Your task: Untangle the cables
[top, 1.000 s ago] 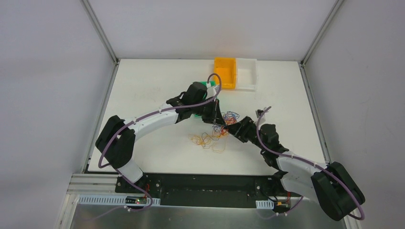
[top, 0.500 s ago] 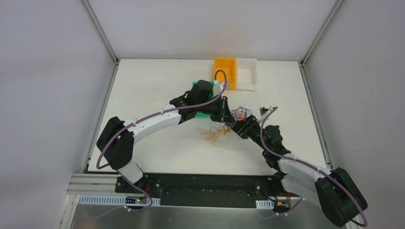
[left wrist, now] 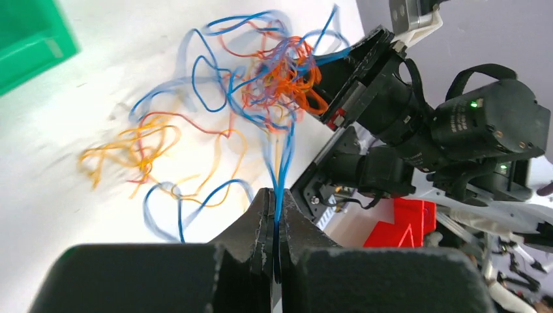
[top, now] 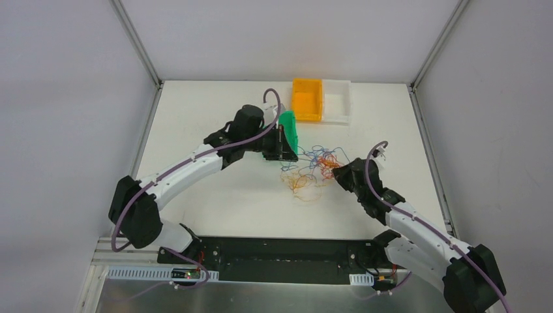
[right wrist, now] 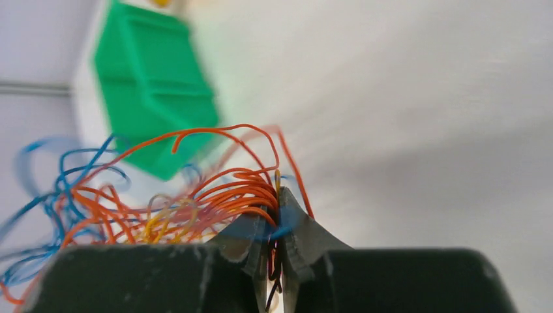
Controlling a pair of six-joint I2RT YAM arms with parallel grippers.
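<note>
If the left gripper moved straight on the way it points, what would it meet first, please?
From the left gripper, most likely the knot of orange cables just ahead, with the right gripper right behind it; depth is unclear.

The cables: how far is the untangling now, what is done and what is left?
Done: nothing visibly; the cables lie in one tangle, with no strand set apart. In hand: the left gripper pinches a blue strand, and the right gripper clamps the orange bundle. Left: nearly all the separating.

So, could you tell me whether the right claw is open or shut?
Shut: the right claw pinches a bunch of orange cables between its closed fingers.
</note>
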